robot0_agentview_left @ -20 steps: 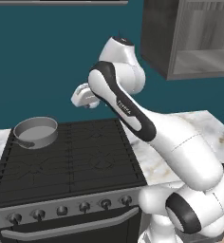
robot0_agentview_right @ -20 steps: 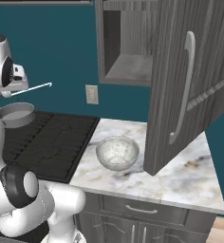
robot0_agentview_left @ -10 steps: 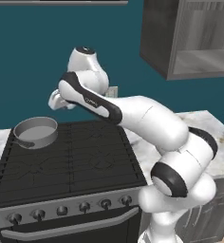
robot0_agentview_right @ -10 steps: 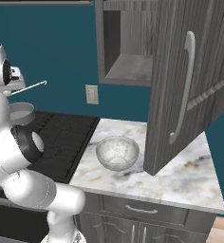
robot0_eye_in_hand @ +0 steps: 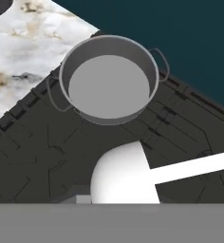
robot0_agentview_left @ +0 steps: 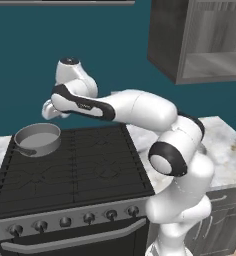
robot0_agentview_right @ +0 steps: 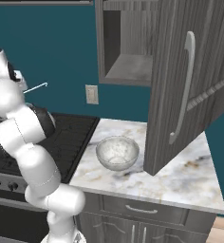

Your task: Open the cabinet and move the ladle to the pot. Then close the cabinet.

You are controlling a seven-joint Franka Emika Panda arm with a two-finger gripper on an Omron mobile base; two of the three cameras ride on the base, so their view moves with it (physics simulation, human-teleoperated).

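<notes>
Gripper (robot0_agentview_left: 49, 111) was closed on the ladle (robot0_eye_in_hand: 125, 176), hanging above the stove (robot0_agentview_left: 70, 175) just beside the pot (robot0_agentview_left: 38, 139). From the hand view the ladle's white bowl sat below the pot's near rim, apart from it, and its thin handle ran off toward the right edge; from the right base view that handle (robot0_agentview_right: 36, 87) stuck out into open air toward the cabinet side. The pot stood at the stove's back left corner, close to the marble counter (robot0_eye_in_hand: 28, 38), its inside bare. Across the cooktop the other burners lay unobstructed. Well to the right, the cabinet (robot0_agentview_right: 128, 42) stood open, its door (robot0_agentview_right: 190, 80) swung out over a translucent bowl (robot0_agentview_right: 117, 153) on the counter.
</notes>
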